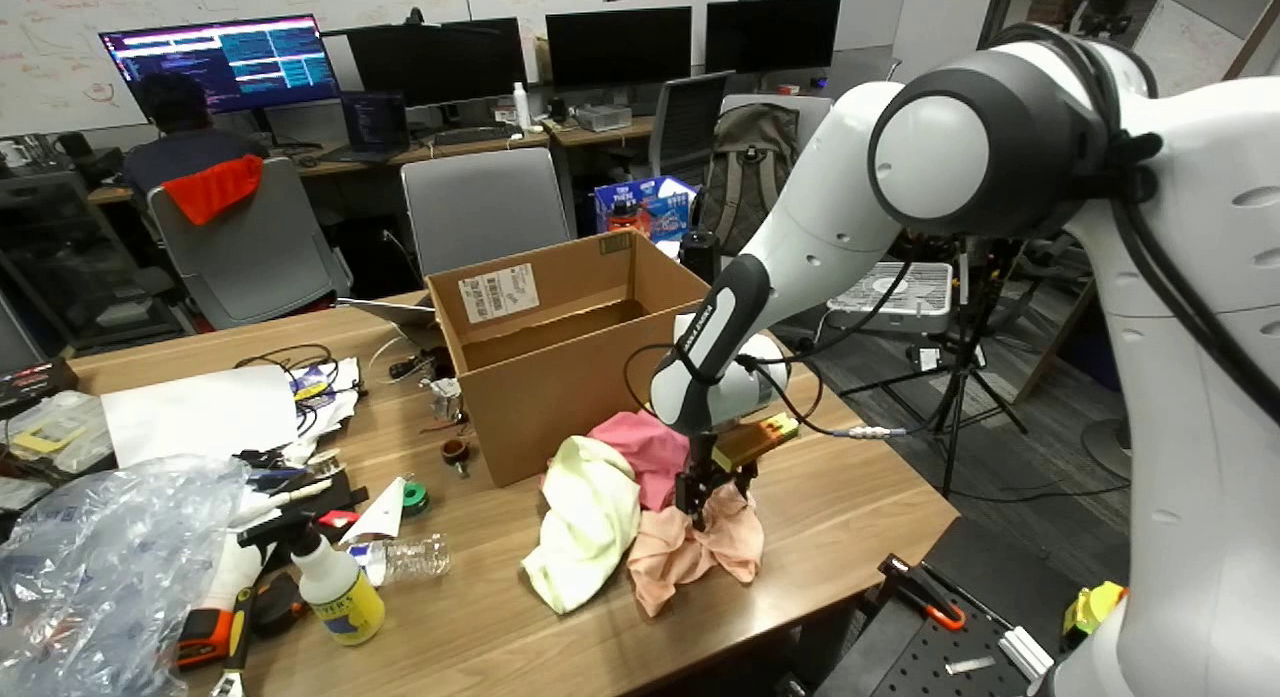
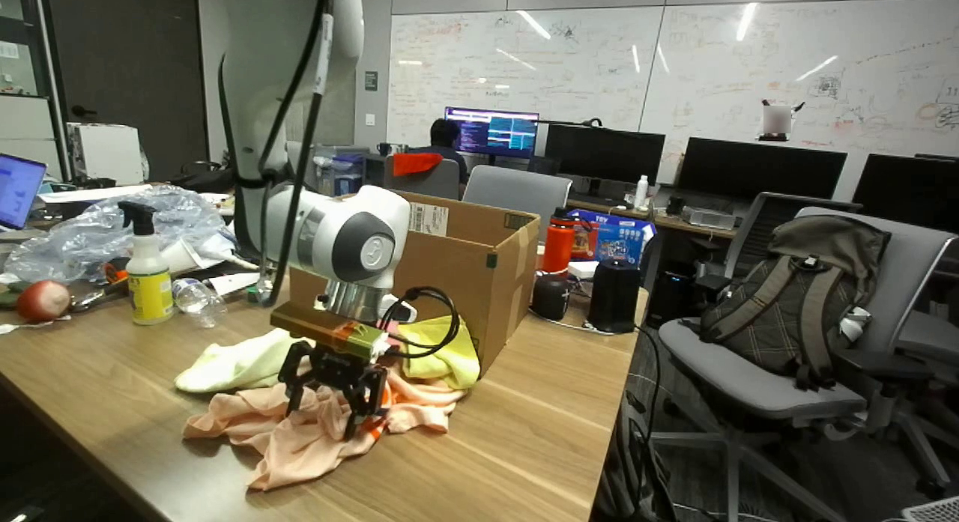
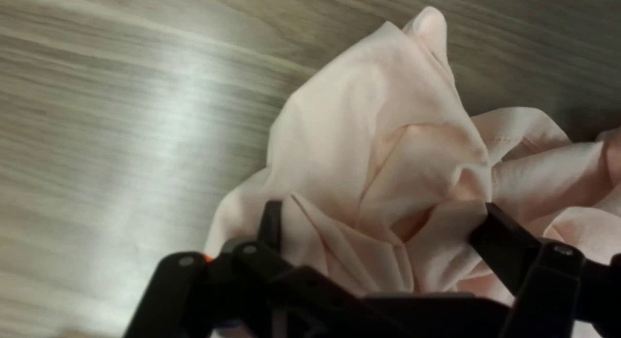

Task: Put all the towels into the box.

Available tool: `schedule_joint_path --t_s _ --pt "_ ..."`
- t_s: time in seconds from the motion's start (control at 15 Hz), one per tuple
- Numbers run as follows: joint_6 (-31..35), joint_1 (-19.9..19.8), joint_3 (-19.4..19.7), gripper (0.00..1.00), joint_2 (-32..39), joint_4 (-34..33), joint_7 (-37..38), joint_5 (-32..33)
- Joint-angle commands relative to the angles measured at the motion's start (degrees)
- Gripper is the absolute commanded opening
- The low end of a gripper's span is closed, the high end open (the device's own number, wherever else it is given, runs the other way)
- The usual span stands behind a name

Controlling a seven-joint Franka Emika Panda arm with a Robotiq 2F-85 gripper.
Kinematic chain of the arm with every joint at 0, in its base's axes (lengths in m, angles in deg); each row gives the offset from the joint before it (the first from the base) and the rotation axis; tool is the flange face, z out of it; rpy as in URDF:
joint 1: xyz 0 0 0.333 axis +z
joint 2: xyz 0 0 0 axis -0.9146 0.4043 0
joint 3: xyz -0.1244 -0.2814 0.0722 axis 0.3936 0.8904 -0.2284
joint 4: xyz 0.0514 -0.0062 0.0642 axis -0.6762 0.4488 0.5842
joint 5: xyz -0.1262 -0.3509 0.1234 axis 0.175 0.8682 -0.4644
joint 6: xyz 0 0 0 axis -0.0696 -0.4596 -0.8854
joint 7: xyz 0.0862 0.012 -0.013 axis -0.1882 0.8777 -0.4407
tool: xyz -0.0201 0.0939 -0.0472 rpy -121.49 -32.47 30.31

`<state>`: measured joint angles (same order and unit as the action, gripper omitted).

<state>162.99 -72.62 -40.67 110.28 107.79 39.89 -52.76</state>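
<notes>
A peach towel [image 1: 665,562] lies crumpled on the table, also in an exterior view [image 2: 300,451] and the wrist view [image 3: 354,115]. My gripper [image 1: 718,507] points down over it, also visible in an exterior view [image 2: 322,425]. In the wrist view the fingers [image 3: 382,207] are wide apart with peach folds between them. A pale yellow-green towel [image 1: 585,527] and a pink towel [image 1: 650,452] lie beside it. A brighter yellow cloth [image 2: 442,350] lies against the open cardboard box [image 1: 580,397]; whether it is a separate towel I cannot tell. No towel shows in the visible part of the box.
A spray bottle [image 1: 342,592], a clear plastic bottle [image 1: 410,559], plastic wrap [image 1: 110,567] and loose tools crowd one end of the wooden table. A red bottle [image 2: 557,245] and a black cylinder [image 2: 614,296] stand beside the box. The box walls rise well above the table.
</notes>
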Motion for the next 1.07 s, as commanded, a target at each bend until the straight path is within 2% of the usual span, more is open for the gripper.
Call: schedule_joint_path --t_s 0.0,0.2,0.27,0.4,0.87,1.0 --pt "-0.2 0.3 -0.8 1.0 0.9 -1.4 -2.3 -0.7" --pt "-0.4 0.7 0.0 1.0 1.0 -1.6 -1.8 0.0" --pt "-0.4 0.8 0.3 0.75 0.9 -1.7 -1.6 0.3" --pt "-0.3 0.9 1.0 0.66 0.8 -1.7 -1.3 0.6" --pt "0.0 3.1 5.1 0.11 -3.5 0.0 3.3 4.0" --pt "-0.2 4.9 7.0 0.0 -7.2 1.2 6.3 6.5"
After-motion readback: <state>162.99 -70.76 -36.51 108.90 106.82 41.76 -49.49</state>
